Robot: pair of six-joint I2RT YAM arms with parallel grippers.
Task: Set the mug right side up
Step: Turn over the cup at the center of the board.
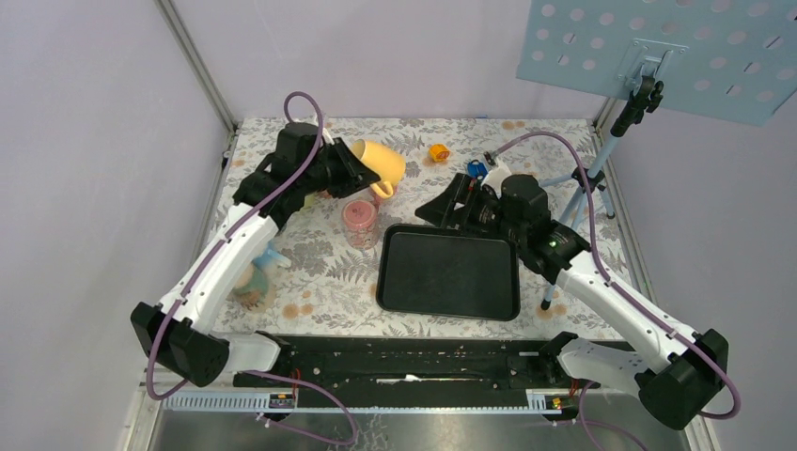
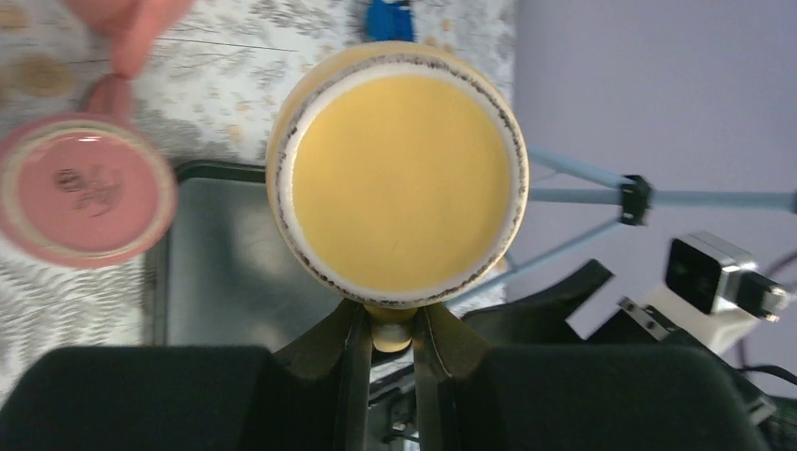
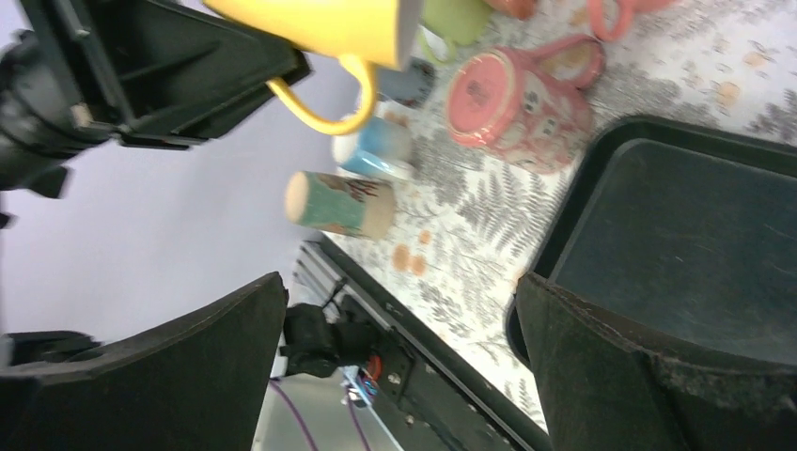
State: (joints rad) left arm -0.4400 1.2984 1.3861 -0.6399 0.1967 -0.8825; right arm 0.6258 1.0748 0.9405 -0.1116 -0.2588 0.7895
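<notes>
The left fingers (image 2: pixel 324 352) are clamping the mug (image 2: pixel 399 174) by its handle (image 2: pixel 390 334), sideways ahead of them above the surface (image 1: pixel 329 282), mid-turn, while the right fingers (image 3: pixel 611 376) are gaping empty; next it is likely needing rolling rim-up, then lowering.

You have a counter (image 1: pixel 320 282) covered with a pale cloth printed with grey ferns and small orange flowers. Behind the counter stands a plain lavender back wall (image 1: pixel 423 47), and to the left of the counter a side wall (image 1: pixel 85 188) in the same colour. A slim aluminium post (image 1: pixel 197 66) rises from the counter's far left corner. At the counter's right edge a light-blue tripod stand (image 1: pixel 616 132) carries a perforated light-blue panel (image 1: pixel 658 47) above the far right corner. In front of the counter's near edge lies a grey metal surface (image 1: pixel 451 432). The light is soft and even.
</notes>
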